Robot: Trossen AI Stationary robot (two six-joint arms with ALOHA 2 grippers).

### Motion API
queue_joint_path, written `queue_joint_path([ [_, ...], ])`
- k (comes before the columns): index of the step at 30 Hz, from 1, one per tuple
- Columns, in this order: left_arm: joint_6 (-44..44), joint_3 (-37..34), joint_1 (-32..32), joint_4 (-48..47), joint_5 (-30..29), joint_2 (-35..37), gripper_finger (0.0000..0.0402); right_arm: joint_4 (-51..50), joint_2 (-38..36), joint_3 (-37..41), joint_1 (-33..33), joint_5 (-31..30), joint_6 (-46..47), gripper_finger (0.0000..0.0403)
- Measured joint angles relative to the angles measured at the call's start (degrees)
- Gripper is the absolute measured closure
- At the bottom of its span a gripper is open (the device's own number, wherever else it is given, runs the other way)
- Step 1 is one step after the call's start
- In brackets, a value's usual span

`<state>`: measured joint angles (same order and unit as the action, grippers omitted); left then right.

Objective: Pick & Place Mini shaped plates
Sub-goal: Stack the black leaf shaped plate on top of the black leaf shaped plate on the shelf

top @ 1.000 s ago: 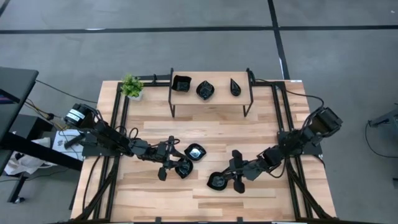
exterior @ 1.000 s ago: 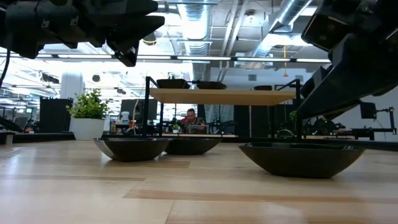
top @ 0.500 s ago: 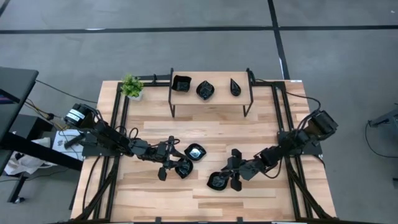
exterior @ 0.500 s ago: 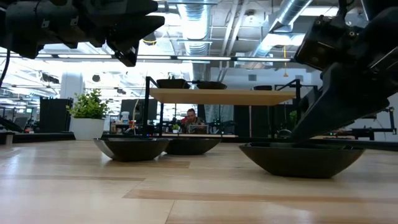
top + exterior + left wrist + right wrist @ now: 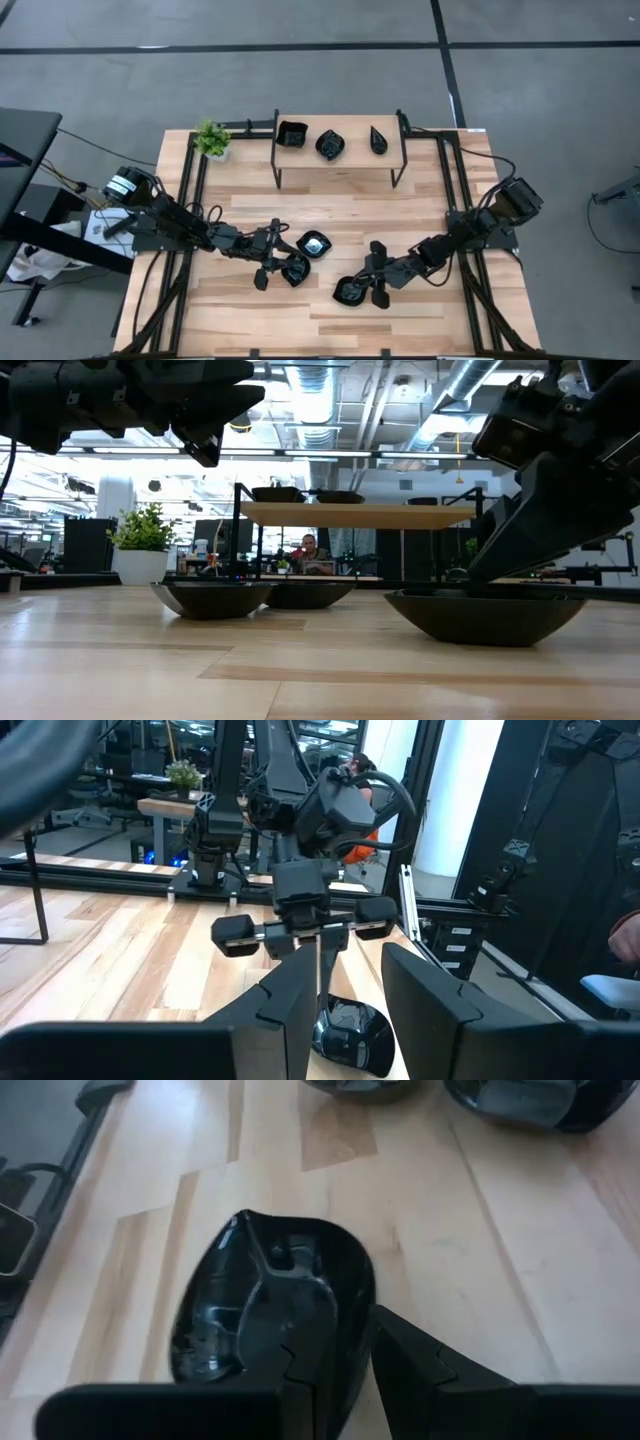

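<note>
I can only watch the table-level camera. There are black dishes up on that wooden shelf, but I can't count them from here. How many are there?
Observer: Three, seen from above: a square plate, a rounded plate and a teardrop plate, in a row on the shelf.
Operator: And the dark arm over the nearest dish, is it gripping it?
Observer: Not clamped. Its wrist camera shows the right tool open. One finger is over the hollow of the nearest dish and the other is outside its rim.
Operator: What about the other arm?
Observer: The left tool is open too, with the same nearest dish showing below, between its fingers.
</note>
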<state>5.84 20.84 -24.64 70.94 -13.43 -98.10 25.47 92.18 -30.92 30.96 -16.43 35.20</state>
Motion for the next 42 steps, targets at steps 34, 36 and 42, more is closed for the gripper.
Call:
queue_joint_path([
  [34,0.0,0.0,0.0,0.0,0.0,0.0,0.0285,-2.2,2.7,-0.2,-1.0,3.4,2.8,0.0219],
  [36,0.0,0.0,0.0,0.0,0.0,0.0,0.0285,-2.3,2.7,-0.2,-1.1,3.5,2.8,0.0228],
  [42,0.0,0.0,0.0,0.0,0.0,0.0,0.0285,-2.3,2.4,-0.2,-1.5,3.5,2.6,0.0259],
])
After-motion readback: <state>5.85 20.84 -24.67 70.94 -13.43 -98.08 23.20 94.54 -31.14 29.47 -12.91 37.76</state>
